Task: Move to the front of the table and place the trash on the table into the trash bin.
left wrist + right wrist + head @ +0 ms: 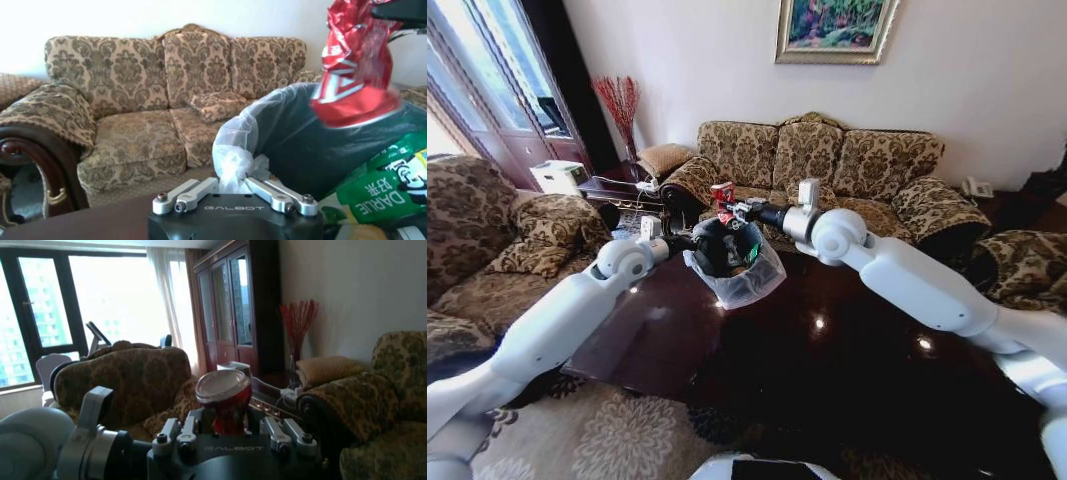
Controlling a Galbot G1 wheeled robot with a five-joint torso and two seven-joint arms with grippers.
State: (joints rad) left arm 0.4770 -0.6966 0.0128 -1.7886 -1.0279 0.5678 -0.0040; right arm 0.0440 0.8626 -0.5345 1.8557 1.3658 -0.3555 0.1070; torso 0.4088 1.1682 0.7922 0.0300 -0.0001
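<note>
The trash bin (749,282), dark with a whitish plastic bag lining, sits tilted over the far left part of the dark glossy table (847,345). My left gripper (689,243) is shut on the bin's bag at the rim (233,192). My right gripper (729,208) is opening to release a crumpled red can (722,191) just above the bin's mouth. The left wrist view shows the red can (350,70) hanging over the bin (293,135), with a green packet (377,187) lying inside. In the right wrist view the can (225,395) stands upright between my fingers (230,421).
A patterned three-seat sofa (827,160) stands behind the table, with an armchair (487,240) to the left and another seat (1027,265) to the right. A small side table (617,190) sits at the far left. A floral carpet (617,430) lies below the near edge.
</note>
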